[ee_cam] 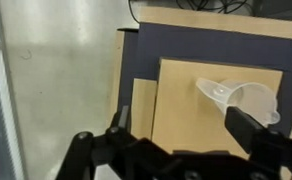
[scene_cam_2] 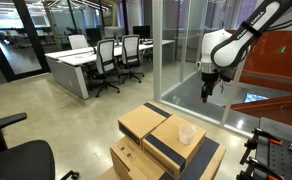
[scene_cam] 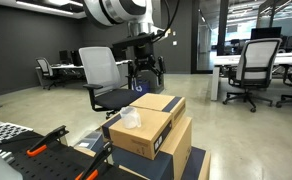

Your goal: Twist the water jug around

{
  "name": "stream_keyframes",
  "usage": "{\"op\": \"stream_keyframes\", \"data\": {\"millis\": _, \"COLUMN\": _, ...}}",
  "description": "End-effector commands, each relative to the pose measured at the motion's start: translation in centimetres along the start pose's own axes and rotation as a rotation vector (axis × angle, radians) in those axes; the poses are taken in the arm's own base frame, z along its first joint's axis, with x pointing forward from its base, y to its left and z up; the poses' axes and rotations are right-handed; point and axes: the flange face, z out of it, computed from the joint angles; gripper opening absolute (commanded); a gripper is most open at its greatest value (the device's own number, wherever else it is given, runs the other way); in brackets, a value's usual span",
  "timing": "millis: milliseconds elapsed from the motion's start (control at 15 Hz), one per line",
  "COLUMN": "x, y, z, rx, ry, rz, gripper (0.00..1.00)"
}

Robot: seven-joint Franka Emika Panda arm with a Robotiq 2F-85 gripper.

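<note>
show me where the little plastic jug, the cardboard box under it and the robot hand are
small translucent whitish plastic jug (ee_cam: 248, 98): wrist view, rounded body
brown cardboard box under the jug (scene_cam: 156, 122): in an exterior view, top face
black robot hand (scene_cam_2: 208, 97): in an exterior view, midway between fingertips

Soft, even office light in both exterior views, no hard shadows anywhere. Ceiling strip lights (scene_cam_2: 61, 8) blaze at eleven o'clock, and the polished grey concrete floor (scene_cam_2: 46, 95) throws back a pale sheen. The tall glass partition (scene_cam_2: 176, 45) carries faint reflections. In an exterior view the dark wall (scene_cam: 16, 40) at nine o'clock leaves that side dim. Wrist view: floor at nine o'clock washed out, the black robot gripper (ee_cam: 179, 125) at six o'clock soft and out of focus, the small translucent whitish plastic jug (ee_cam: 243, 98) glowing at three o'clock. Everything is grainy and low in detail.
</note>
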Motion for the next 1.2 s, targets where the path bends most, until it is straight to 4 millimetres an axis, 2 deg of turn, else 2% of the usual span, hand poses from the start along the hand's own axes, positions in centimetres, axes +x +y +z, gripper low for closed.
{"op": "stream_keyframes", "data": {"millis": 0, "x": 0.4, "y": 0.8, "z": 1.5, "rx": -0.034, "ry": -0.013, "rz": -0.001, "gripper": 1.00}}
{"op": "stream_keyframes", "data": {"millis": 533, "x": 1.3, "y": 0.8, "z": 4.3, "rx": -0.069, "ry": -0.054, "rz": -0.036, "gripper": 1.00}}
{"op": "stream_keyframes", "data": {"millis": 733, "x": 2.4, "y": 0.2, "z": 5.0, "rx": -0.092, "ry": -0.043, "rz": -0.044, "gripper": 1.00}}
{"op": "stream_keyframes", "data": {"millis": 933, "x": 3.6, "y": -0.8, "z": 6.9, "rx": -0.128, "ry": -0.062, "rz": -0.056, "gripper": 1.00}}
{"op": "stream_keyframes", "data": {"millis": 1133, "x": 2.9, "y": -0.6, "z": 9.4, "rx": -0.158, "ry": -0.097, "rz": -0.065, "gripper": 1.00}}
